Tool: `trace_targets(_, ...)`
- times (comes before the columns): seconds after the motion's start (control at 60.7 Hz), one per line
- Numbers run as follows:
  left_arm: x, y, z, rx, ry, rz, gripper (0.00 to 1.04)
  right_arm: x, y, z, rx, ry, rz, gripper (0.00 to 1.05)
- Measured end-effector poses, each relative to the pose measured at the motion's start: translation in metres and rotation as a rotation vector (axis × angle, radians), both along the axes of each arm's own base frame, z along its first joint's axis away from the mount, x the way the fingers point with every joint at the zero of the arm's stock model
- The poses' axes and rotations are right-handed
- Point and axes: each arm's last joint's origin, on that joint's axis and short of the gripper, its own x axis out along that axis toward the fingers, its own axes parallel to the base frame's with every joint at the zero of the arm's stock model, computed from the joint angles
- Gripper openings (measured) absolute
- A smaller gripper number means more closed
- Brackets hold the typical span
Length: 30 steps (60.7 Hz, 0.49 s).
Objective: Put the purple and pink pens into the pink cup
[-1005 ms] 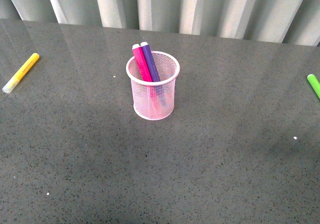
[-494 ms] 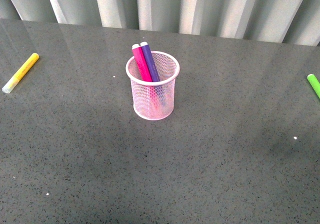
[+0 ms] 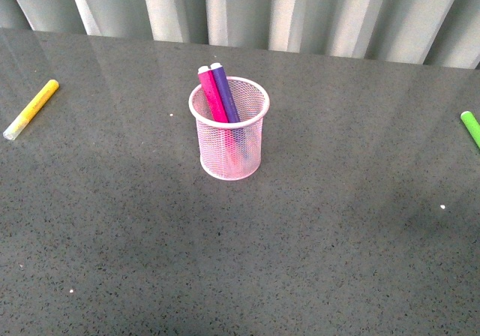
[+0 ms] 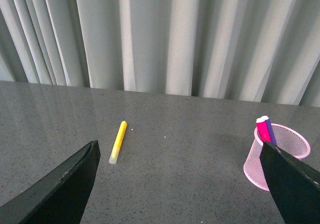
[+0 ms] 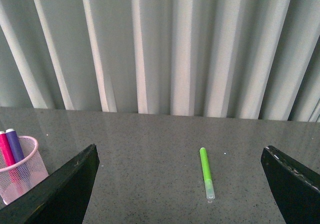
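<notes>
front: high, looks down on pink cup point(image 3: 229, 130)
left wrist: low, left of cup point(image 4: 276, 156), faces curtain
right wrist: low, right of cup point(image 5: 20, 166)
shared: cup

Only the pincers show, each in its own wrist view. The left pincer point(image 4: 180, 184) has two matte black fingers point(image 4: 60, 186), broad and wedge-shaped with straight slanting edges, plain and unmarked. The right pincer point(image 5: 180, 184) has the same black fingers point(image 5: 292, 186), one with a faintly ribbed, lighter edge.
</notes>
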Motion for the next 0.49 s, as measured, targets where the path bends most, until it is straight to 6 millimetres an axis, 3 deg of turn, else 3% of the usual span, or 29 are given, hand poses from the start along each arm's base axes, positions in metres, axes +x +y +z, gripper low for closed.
trace_targets(0.494, 0.0, 0.0, 0.0, 0.0, 0.0, 0.0, 0.98, 0.0, 0.0, 0.0, 0.0, 0.0, 0.0, 0.98)
